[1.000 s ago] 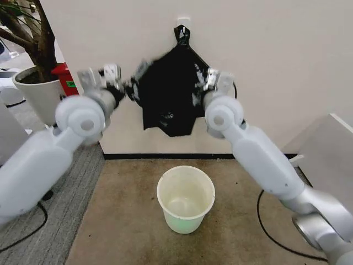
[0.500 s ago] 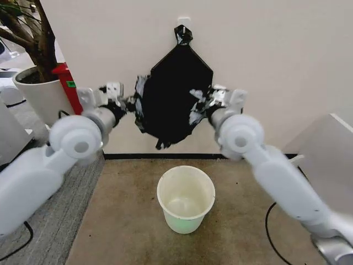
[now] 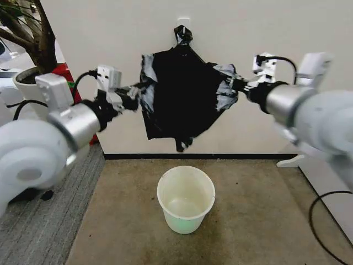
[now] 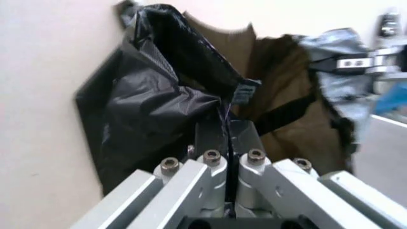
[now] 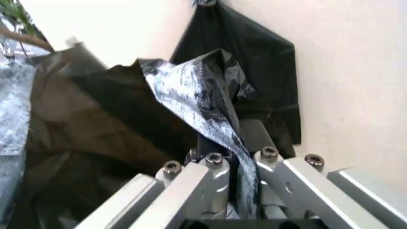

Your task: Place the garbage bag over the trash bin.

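Black garbage bag (image 3: 185, 99) pinched by left gripper (image 3: 134, 99) | right gripper (image 3: 238, 86) | trash bin (image 3: 186, 199) below, holding nothing

garbage bag (image 3: 182, 102): stretched in the air between the two grippers, in front of the wall, above the trash bin
left gripper (image 3: 134, 98): pinching the bag's left edge
right gripper (image 3: 238, 86): pinching the bag's right edge
trash bin (image 3: 186, 199): upright on the floor, below the bag, near the wall
plant pot (image 3: 39, 94): far left, beside the wall's corner
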You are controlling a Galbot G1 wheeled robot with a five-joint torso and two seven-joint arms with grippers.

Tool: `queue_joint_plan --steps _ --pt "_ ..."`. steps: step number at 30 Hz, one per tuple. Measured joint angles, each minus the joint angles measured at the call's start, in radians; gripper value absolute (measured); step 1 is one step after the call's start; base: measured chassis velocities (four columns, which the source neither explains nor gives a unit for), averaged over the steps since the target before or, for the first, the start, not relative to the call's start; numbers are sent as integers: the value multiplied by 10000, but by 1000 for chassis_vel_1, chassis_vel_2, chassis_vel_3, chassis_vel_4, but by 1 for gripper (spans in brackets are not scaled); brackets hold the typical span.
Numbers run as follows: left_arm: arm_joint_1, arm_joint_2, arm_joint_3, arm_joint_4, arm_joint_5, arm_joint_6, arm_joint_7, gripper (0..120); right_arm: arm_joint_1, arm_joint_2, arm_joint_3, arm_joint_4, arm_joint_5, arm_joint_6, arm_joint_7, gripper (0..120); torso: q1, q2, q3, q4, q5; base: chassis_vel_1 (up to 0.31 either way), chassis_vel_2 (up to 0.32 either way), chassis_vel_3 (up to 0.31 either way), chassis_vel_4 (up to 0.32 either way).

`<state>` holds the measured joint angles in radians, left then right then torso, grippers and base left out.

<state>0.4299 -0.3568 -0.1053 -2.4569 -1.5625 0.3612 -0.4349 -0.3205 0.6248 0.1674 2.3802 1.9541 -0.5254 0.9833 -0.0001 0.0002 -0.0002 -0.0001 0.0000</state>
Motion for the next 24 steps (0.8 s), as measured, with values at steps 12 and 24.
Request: queue_joint_plan --steps 12,24 --pt "1708 793 -59 -502 247 -514 804 0 -3108 -1655 3319 1243 2714 -7 354 0 0 -1 1 -2 2 0 0 0 0" --pt "1835 1452 -150 -466 293 -996 1110 0 -3421 -2248 4746 1266 4455 280 513 0 0 -1 1 1 1 0 0 0 0"
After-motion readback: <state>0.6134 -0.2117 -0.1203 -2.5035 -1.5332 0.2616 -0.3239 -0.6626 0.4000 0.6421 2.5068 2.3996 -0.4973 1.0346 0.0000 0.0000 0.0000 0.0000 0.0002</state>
